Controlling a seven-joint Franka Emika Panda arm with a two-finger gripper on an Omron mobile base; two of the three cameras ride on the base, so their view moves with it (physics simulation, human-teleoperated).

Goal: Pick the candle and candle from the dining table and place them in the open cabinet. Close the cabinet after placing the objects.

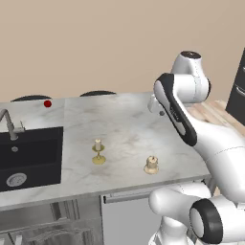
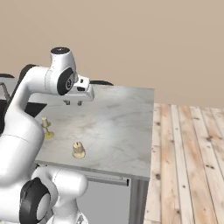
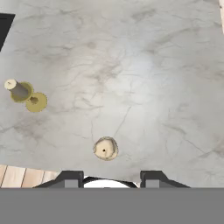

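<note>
1. The gripper (image 2: 73,103) hangs above the marbled dining table (image 2: 118,127), pointing straight down, well clear of the surface.
2. Its two fingertips (image 3: 69,178) stand partly spread with nothing between them.
3. The squat candle (image 3: 105,148) on its tan base stands upright on the table, seen from the hand camera just above the gap between the fingertips, apart from them.
4. The thin candle (image 3: 18,90) on its gold stemmed holder stands farther off to the left in the hand camera's picture.
5. From the left base camera, the thin candle (image 1: 98,151) stands between the black sink (image 1: 29,155) and the squat candle (image 1: 151,164), both near the table's front edge.
</note>
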